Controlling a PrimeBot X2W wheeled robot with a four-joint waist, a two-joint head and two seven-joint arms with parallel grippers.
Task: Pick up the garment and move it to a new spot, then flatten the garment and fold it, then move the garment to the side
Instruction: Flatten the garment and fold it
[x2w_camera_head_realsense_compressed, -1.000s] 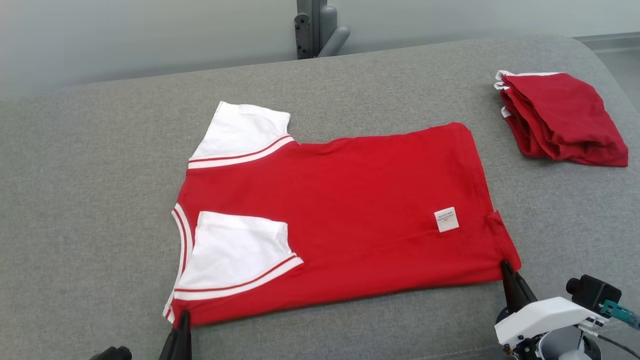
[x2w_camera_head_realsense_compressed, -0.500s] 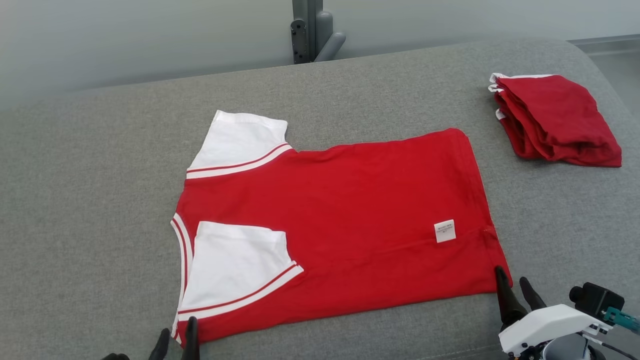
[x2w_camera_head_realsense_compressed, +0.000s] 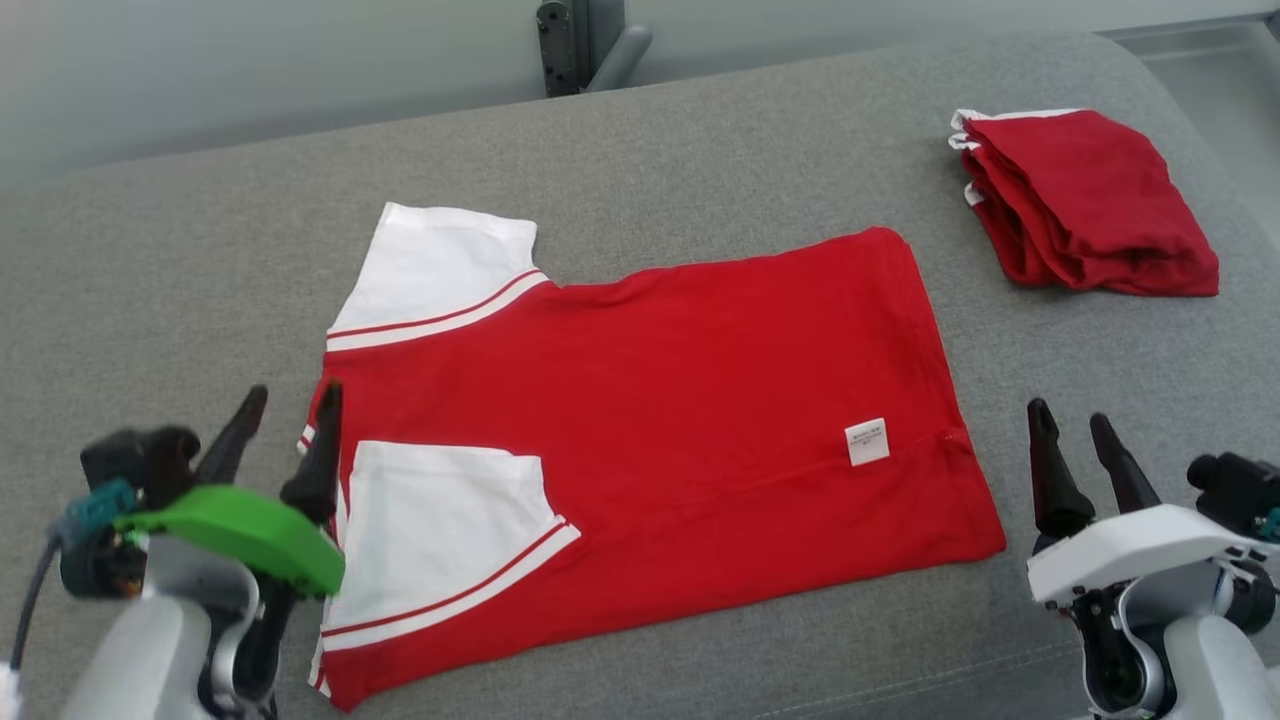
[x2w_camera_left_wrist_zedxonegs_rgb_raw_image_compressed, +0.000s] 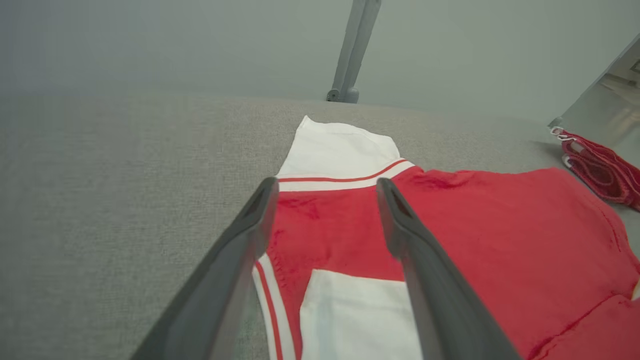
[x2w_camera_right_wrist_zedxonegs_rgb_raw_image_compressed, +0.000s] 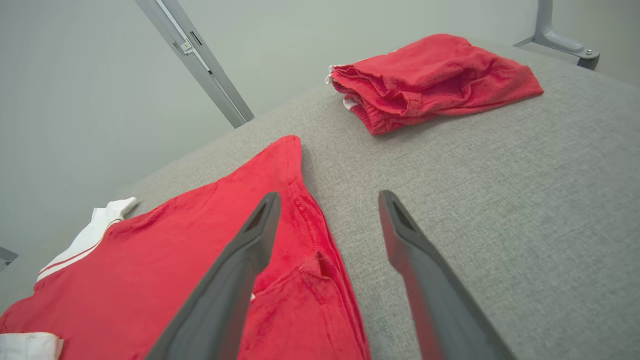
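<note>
Flat red shirt (x2w_camera_head_realsense_compressed: 650, 400), white stripe-edged sleeves (x2w_camera_head_realsense_compressed: 430, 270), coarse grey fabric surface (x2w_camera_head_realsense_compressed: 150, 300)

A grey, woven-fabric surface (x2w_camera_head_realsense_compressed: 700, 150) stretches ahead of the left tool (x2w_camera_head_realsense_compressed: 295, 390) and the right tool (x2w_camera_head_realsense_compressed: 1066, 412), and runs out to either side of them. Its far edge is rounded, and it curves into a soft corner beyond and to the right of the right tool. Past that edge stands a plain, pale grey-green wall (x2w_camera_head_realsense_compressed: 250, 70). A grey metal post (x2w_camera_head_realsense_compressed: 600, 20) with a darker bracket (x2w_camera_head_realsense_compressed: 552, 45) on it rises against the wall, far ahead, between the two tools and somewhat nearer the left one's side. Beyond the rounded corner, far right of the right tool, a patch of pale floor (x2w_camera_head_realsense_compressed: 1245, 70) shows. The light is soft and even, with only faint shadows.
</note>
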